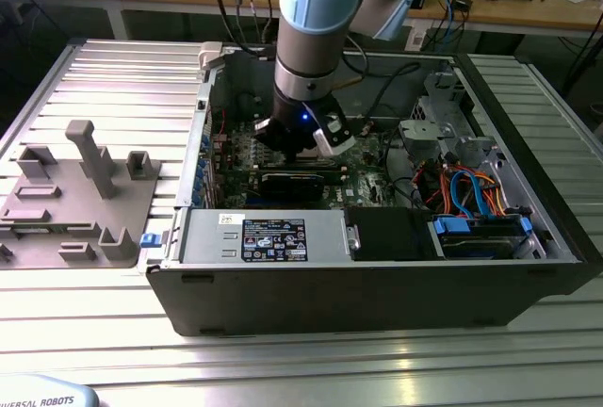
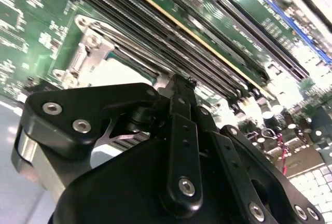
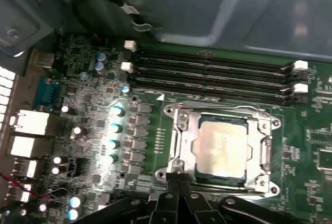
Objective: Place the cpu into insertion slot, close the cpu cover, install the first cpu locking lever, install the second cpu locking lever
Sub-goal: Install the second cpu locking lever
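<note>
From my remote seat, the clearest print is a black sticker [image 1: 273, 239] on the silvery metal box [image 1: 203, 237] at the front of the computer case, in the exterior view; it carries white lines and small symbols that I cannot make out. A pale blue part [image 1: 42, 395] at that view's lower left edge carries a strip of dark capitals. In the first wrist view, a small white triangle mark [image 3: 161, 98] sits on the green circuit board [image 3: 306, 146], just beside a corner of the cpu cover [image 3: 182, 140]; the board's fine white lettering is unreadable
</note>
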